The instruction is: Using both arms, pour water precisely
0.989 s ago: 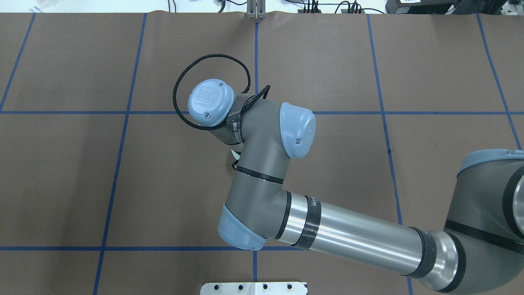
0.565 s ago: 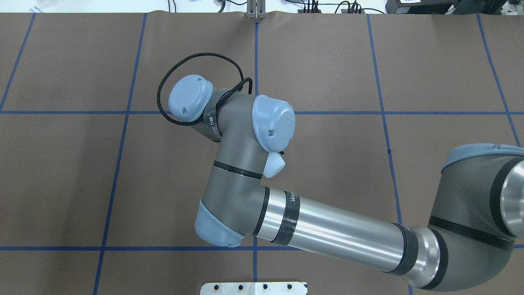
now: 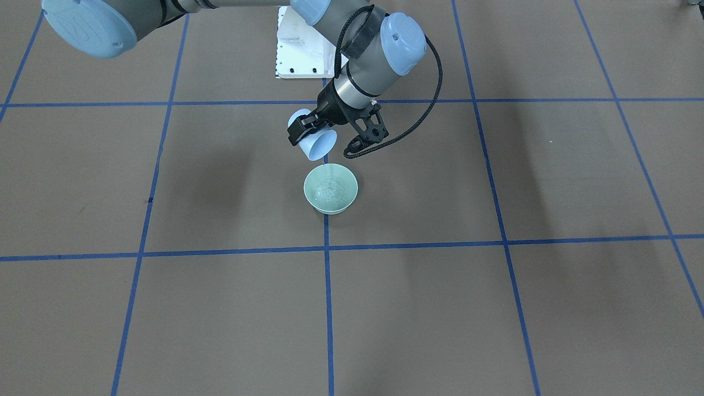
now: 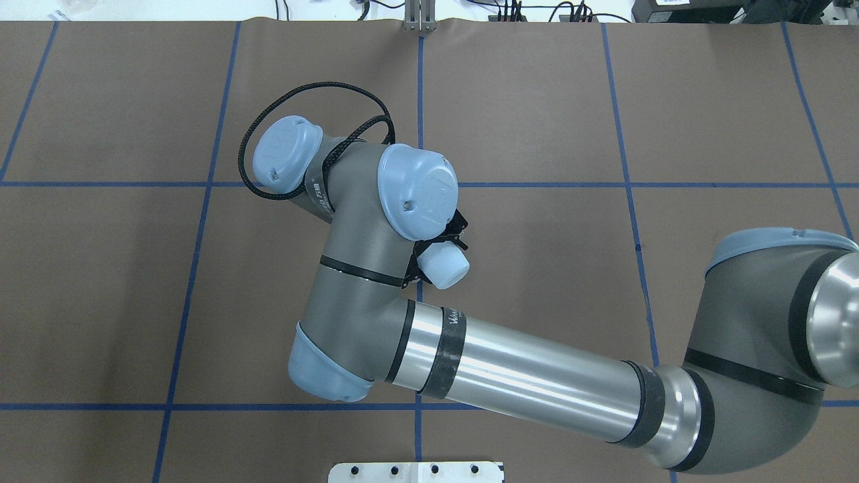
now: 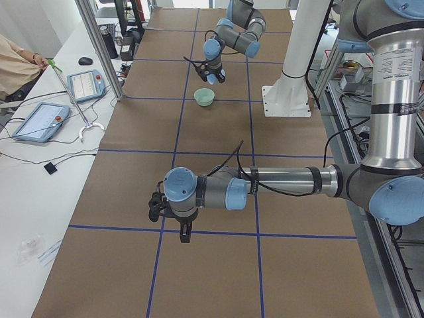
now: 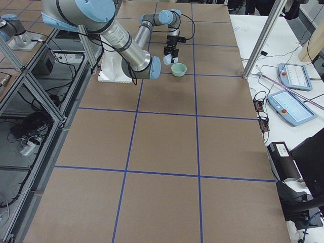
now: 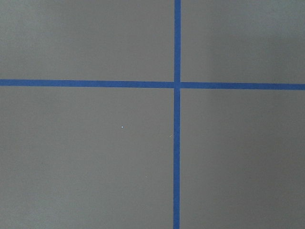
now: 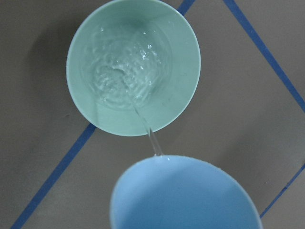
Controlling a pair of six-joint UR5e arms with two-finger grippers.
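Above the bowl (image 3: pixel 330 208), right tool (image 3: pixel 311 135) clasping tilted cup (image 3: pixel 320 146), thin water stream (image 8: pixel 152 140), left tool (image 5: pixel 183 228), state unclear.

Brown table (image 3: pixel 495 308) w/ blue tape grid (image 3: pixel 328 308), white side bench (image 5: pixel 40 192)

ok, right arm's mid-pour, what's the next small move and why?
Probably hold the light blue cup steady by the green bowl, tilt unchanged: the thin stream crosses the near rim and meets the water near the bowl's middle. Right claw is shut on the cup.
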